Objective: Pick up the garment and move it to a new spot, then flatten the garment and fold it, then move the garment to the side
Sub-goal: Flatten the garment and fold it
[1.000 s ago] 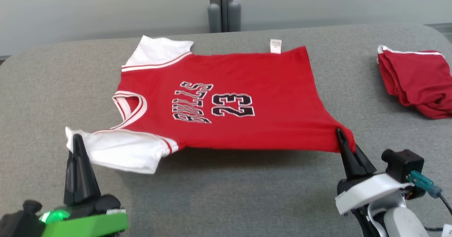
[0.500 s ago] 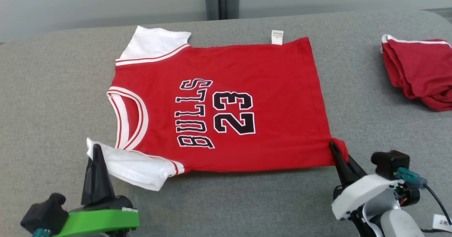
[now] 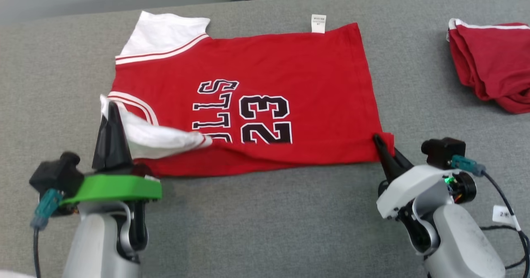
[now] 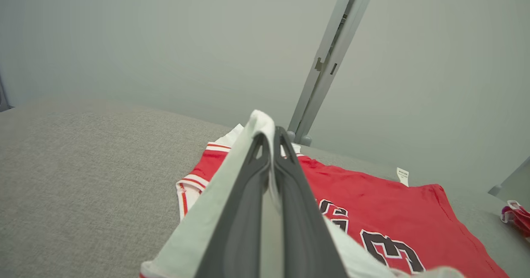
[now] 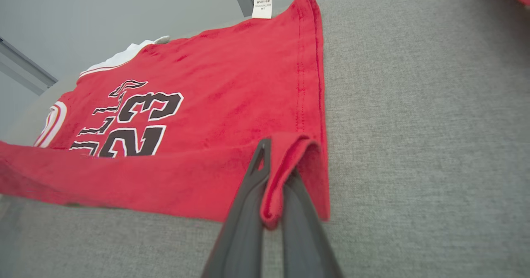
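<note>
Across the grey worktop (image 3: 265,220), the red garment (image 3: 314,83) lay spread beyond the left claw (image 3: 108,109), which pinched its white sleeve (image 3: 165,137), and the right claw (image 3: 377,139), which pinched its hem corner (image 3: 388,139). Folding well likely meant carrying that edge over evenly, taut.

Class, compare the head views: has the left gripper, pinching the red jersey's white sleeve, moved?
Yes. The left gripper has carried the white sleeve away from the robot, onto the black BULLS lettering of the red jersey, previously uncovered.
</note>
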